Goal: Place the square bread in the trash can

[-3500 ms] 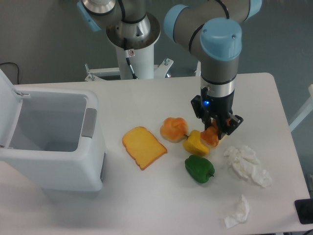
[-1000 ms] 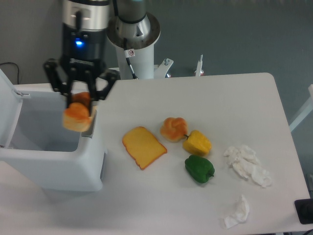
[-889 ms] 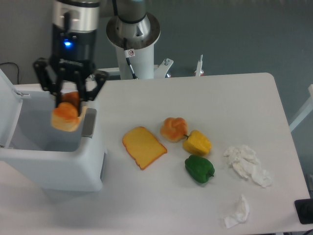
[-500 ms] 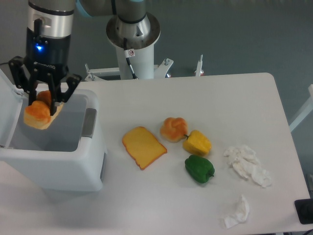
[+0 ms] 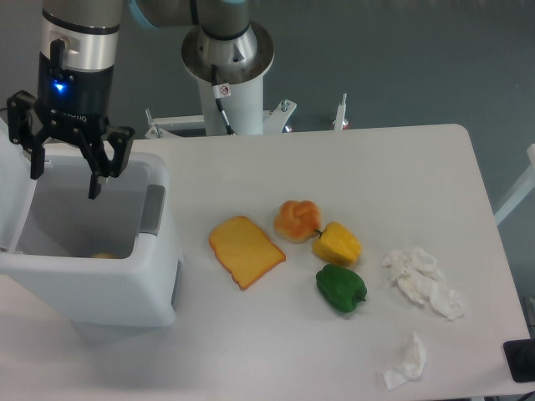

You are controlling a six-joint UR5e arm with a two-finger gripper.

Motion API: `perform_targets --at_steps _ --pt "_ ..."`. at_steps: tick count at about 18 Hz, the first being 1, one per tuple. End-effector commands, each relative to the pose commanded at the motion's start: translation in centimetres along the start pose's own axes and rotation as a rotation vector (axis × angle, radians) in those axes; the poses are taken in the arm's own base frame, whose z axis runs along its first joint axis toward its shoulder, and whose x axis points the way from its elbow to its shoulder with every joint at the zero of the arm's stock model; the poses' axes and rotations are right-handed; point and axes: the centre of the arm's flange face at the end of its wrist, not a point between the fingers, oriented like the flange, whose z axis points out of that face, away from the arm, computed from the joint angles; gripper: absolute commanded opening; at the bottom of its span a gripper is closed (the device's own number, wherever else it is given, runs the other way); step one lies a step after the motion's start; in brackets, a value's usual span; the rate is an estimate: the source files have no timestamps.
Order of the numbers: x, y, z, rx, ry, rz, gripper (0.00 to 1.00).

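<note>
- The pincer hangs over the open mouth of the trash can, its fingers spread wide and nothing between them.
- The square bread lies at the bottom of the trash can, directly below the pincer and a little toward the near wall. Only a thin sliver of pale yellow shows above the can's front rim; its shape and long axis cannot be judged from this view.
- Judgement: the bread is in the can, so the placing appears done. The relation that matters for any coming move is vertical: the bread sits under the spread fingers, so a straight rise should clear the can walls without disturbing it.
- The can's lid stands raised at the left, close beside the pincer's left finger; a sideways withdrawal that way risks contact.
- On the tabletop, well apart from the can: a flat toast slice, a round orange bun, a yellow pepper touching the bun, a green pepper, and crumpled tissues to the right.
</note>
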Motion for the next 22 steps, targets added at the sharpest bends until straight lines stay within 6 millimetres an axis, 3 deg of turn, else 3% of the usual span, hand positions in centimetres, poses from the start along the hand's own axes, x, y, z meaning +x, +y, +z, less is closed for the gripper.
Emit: perform_targets --at_steps 3,7,15,22 --pt "0.0 0.0 -0.2 0.002 -0.004 0.004 0.80" --pt "-2.7 -0.1 -0.6 0.010 -0.030 0.008 1.00" --pt "-10.1 0.8 -2.2 -0.030 -0.201 0.144 1.00" --pt "-15.6 2.4 -0.3 -0.188 -0.304 0.352 1.00"
